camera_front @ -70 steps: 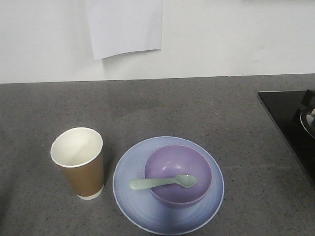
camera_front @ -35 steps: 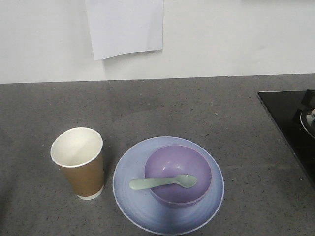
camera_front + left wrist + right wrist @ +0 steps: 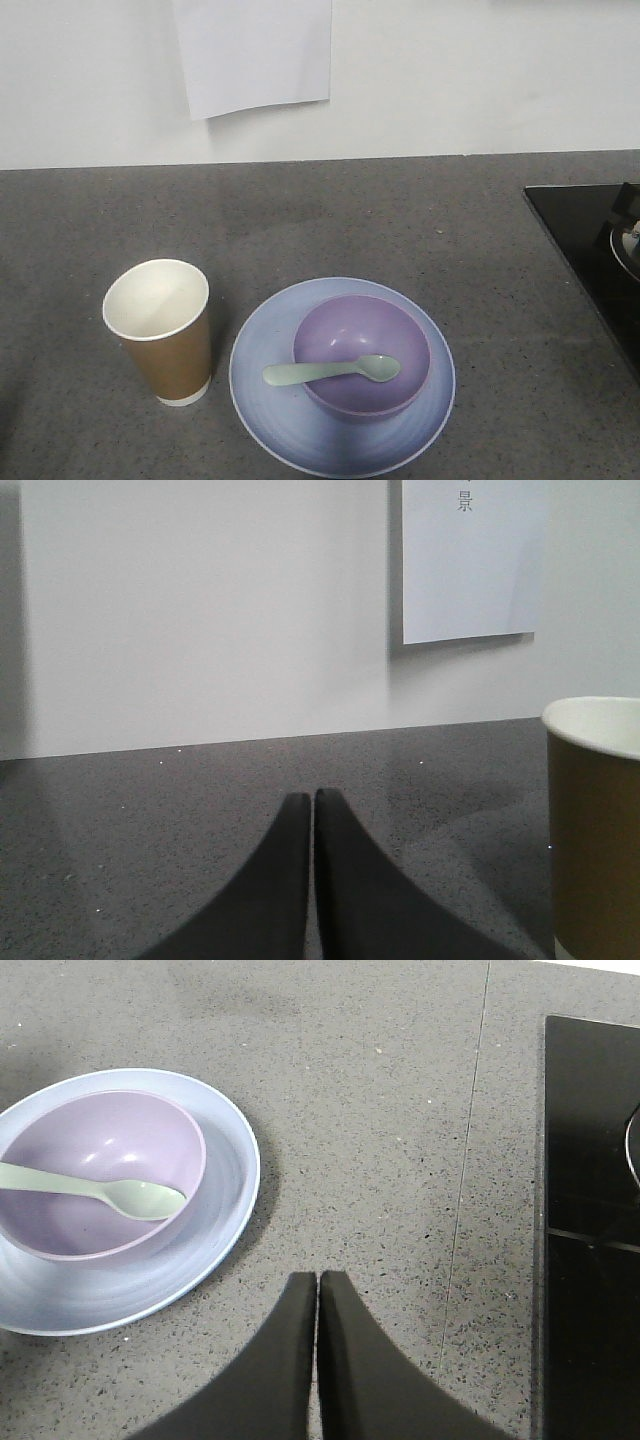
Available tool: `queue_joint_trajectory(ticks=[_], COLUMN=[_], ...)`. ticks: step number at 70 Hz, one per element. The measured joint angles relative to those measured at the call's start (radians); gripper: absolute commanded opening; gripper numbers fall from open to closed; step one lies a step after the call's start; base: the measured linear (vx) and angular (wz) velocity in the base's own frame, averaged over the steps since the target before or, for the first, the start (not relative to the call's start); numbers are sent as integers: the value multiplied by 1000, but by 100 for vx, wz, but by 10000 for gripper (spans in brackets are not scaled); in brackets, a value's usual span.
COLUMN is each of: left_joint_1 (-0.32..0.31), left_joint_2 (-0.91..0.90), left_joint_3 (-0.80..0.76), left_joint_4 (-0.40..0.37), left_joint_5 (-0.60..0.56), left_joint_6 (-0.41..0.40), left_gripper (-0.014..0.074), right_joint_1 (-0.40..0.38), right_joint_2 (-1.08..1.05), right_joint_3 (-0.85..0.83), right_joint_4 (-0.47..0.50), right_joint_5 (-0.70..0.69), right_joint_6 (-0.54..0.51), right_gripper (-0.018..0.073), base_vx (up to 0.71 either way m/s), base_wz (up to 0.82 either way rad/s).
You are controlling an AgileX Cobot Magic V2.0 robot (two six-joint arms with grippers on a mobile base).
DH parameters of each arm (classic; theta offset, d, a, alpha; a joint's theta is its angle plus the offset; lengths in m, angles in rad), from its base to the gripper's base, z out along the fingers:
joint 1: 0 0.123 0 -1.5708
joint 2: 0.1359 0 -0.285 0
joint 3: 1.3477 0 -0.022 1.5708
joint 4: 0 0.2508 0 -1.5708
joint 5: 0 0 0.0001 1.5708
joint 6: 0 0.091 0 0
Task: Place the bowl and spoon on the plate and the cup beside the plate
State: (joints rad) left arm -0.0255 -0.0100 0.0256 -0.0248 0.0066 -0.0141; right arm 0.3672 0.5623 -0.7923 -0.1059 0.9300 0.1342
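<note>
The pale blue plate sits at the near edge of the grey bench, with the purple bowl standing on it. The mint spoon lies across the bowl, its handle over the left rim. Just left of the plate, apart from it, the brown cup stands upright. The left gripper hangs low beside the cup, jaws clenched on nothing. The right gripper, jaws likewise pressed together, hovers right of the plate. A black cooktop lies farther right; white paper hangs on the wall.

Front view looks down; left wrist view sits low, showing the cup; right wrist view looks down on the plate.
</note>
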Motion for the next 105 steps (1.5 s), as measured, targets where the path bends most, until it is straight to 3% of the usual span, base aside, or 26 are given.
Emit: queue_joint_trajectory(ticks=[23,44,64,74,86,105], left_joint_1=[0,0,0,0,0,0], left_joint_2=[0,0,0,0,0,0], left_joint_3=[0,0,0,0,0,0], left_joint_4=[0,0,0,0,0,0], left_joint_5=[0,0,0,0,0,0], left_joint_6=[0,0,0,0,0,0], left_gripper=[-6,-6,-6,-6,-6,-6], right_joint_1=[0,-5,-200,-279,-309,-309], right_joint_2=[-18,-209,-414,-499,-571,-574], right_joint_3=[40,368,563,628,704,819], right_joint_4=[-56,-76,-50,20,106,122], right_joint_5=[-48,-479,-639,-684,-748,-942], right_joint_6=[-7,-8,-15,-91,-174,-134], right_gripper=[-10,-10,-10,-10,-10,-10], base_vx=[0,0,0,0,0,0], base_wz=[0,0,0,0,0,0])
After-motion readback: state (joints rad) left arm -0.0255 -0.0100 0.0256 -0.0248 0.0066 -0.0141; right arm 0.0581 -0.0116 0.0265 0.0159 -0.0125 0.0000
